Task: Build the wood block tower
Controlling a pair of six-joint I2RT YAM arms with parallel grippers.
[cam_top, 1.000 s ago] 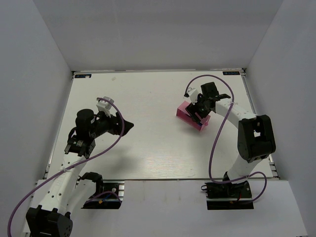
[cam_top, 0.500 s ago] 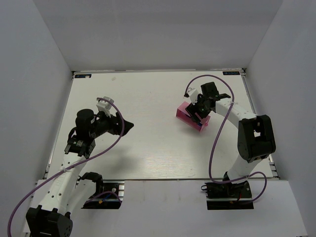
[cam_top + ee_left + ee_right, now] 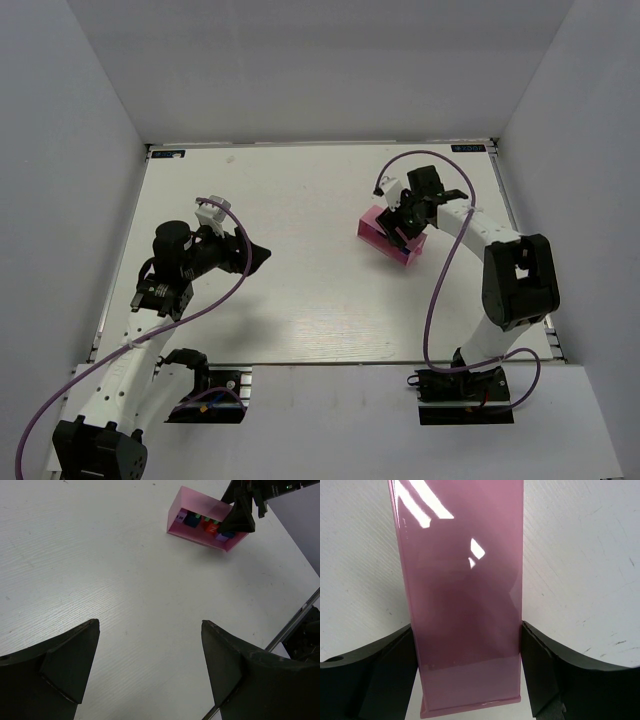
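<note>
A pink tray stands tipped on its side on the table at the right. In the left wrist view its open side shows small blocks inside in purple, dark blue, green and red. My right gripper is shut on the tray, with a finger pressed against each long side of its glossy back. My left gripper is open and empty, held above bare table at the left, well away from the tray. Its fingers frame only white table.
The white table is walled on three sides by grey panels. The right arm's purple cable loops over the table beside the tray. The table's near edge shows at the right of the left wrist view.
My right gripper has held the pink tray in the same place, at the same tilt. The left arm has not moved.
</note>
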